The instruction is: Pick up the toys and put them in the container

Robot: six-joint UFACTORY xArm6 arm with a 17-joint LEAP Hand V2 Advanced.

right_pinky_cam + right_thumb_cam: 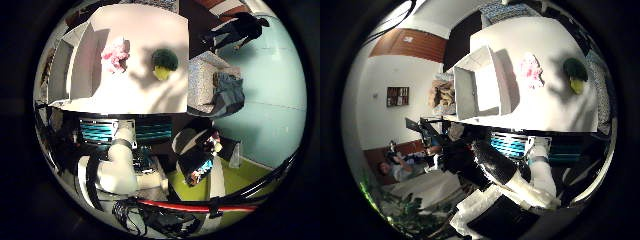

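A pink fluffy toy [116,54] lies on the white table [145,25], near the open white container [480,82] that stands at one end of it. A round green and yellow toy [164,62] rests on the same table, a little farther from the container. Both toys look small, so my hand is well above and off to the side of the table. Nothing is close to the palm. The arm's white and black segments [520,180] reach in from the edge of the views.
A grey armchair [205,75] with dark cloth draped over it stands beside the table's far end. A teal-fronted unit [100,131] sits below the table edge. Brown soft things [442,95] are piled behind the container. Leafy plants [405,212] stand on the floor.
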